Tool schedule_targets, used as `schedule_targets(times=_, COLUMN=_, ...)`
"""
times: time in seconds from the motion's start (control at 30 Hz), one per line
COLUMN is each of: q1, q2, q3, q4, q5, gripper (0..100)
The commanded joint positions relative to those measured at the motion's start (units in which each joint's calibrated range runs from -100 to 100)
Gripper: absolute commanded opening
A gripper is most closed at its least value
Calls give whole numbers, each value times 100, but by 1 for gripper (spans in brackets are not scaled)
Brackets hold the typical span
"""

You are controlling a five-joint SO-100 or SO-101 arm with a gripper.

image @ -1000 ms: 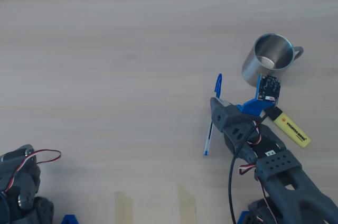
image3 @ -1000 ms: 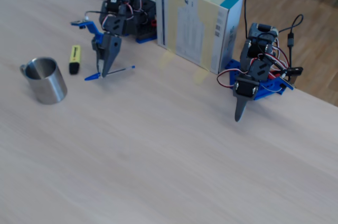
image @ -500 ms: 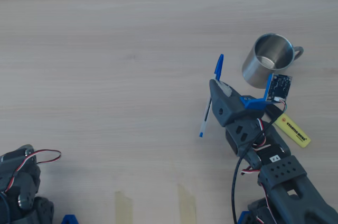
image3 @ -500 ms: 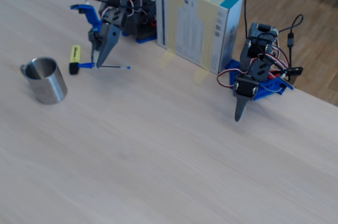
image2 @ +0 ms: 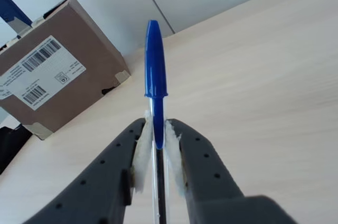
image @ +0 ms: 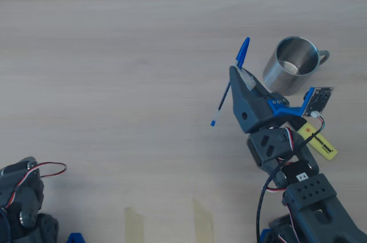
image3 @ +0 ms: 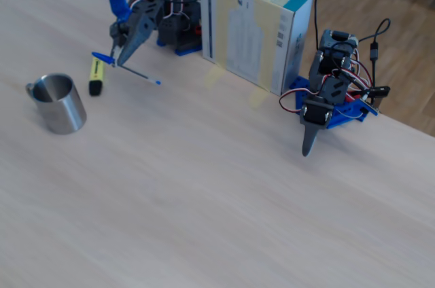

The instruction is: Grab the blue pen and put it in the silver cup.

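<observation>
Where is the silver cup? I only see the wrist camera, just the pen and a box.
Observer: In the overhead view the silver cup stands upright just right of the blue pen.
Child: Is the pen up in the air?
Observer: Yes, in the fixed view the gripper holds it clear of the table.
Child: Anything else nearby?
Observer: A yellow highlighter lies beside the cup.

Blue pen (image: pixel 231 87) now lifted off table (image: pixel 114 54)
</observation>
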Motion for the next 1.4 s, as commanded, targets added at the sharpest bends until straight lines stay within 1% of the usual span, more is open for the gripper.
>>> schedule_targets(times=0.0, q1=38, q2=-183, q3=-351, q4=-130, q5=36, gripper=2)
schedule_targets(times=0.17, q1=38, q2=-191, q3=-732, q4=-130, q5=42, gripper=2)
schedule_targets(times=0.3, q1=64, q2=-191, q3=-1004, q4=-165, q5=224, gripper=2)
schedule_targets(times=0.5, q1=221, q2=-183, q3=-986, q4=-885, q5=250, gripper=2)
schedule_targets(times=0.7, q1=457, q2=-166, q3=-1040, q4=-1297, q5=291, gripper=2)
schedule_targets(times=0.8, q1=535, q2=-158, q3=-1040, q4=-1675, q5=577, gripper=2)
schedule_targets(times=1.0, q1=553, q2=-133, q3=-1022, q4=-2275, q5=910, gripper=2)
schedule_targets(times=1.23, q1=727, q2=-133, q3=-967, q4=-2490, q5=1575, gripper=2)
schedule_targets(times=1.37, q1=736, q2=-133, q3=-958, q4=-2490, q5=1856, gripper=2)
